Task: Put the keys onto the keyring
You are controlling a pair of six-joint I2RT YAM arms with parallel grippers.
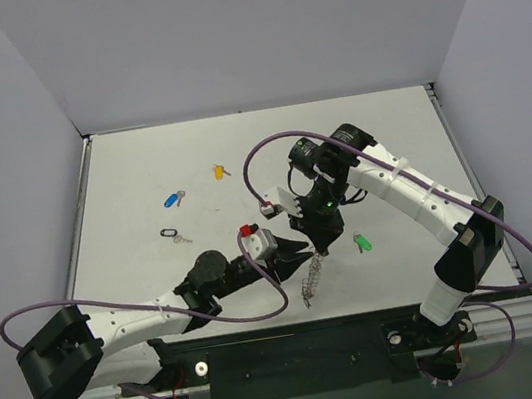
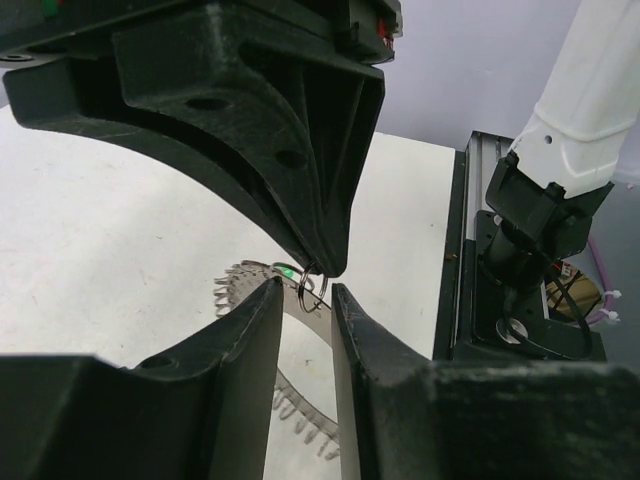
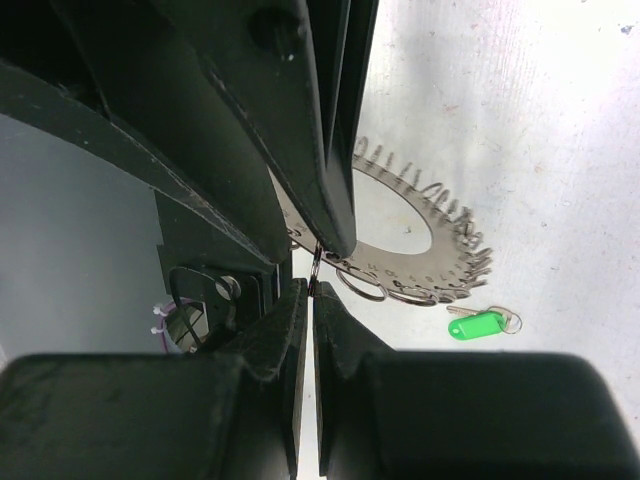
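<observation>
The keyring (image 3: 452, 262) is a flat silvery hoop edged with wire loops, and it hangs from my right gripper above the table's front (image 1: 310, 280). My right gripper (image 3: 313, 288) is shut on a small wire ring (image 2: 310, 286) at the keyring's rim. My left gripper (image 2: 303, 300) has a finger (image 2: 255, 345) on each side of that small wire ring; whether they press on it is unclear. A green-headed key (image 3: 476, 326) (image 1: 361, 242) lies flat on the table just right of the grippers. The black-headed key (image 1: 172, 234) lies far left, untouched.
A blue-headed key (image 1: 175, 199) and a yellow-headed key (image 1: 220, 171) lie at the back left. The two grippers (image 1: 306, 247) meet tip to tip at the front centre. The right arm's base (image 2: 540, 210) and the front rail stand in front of the keyring.
</observation>
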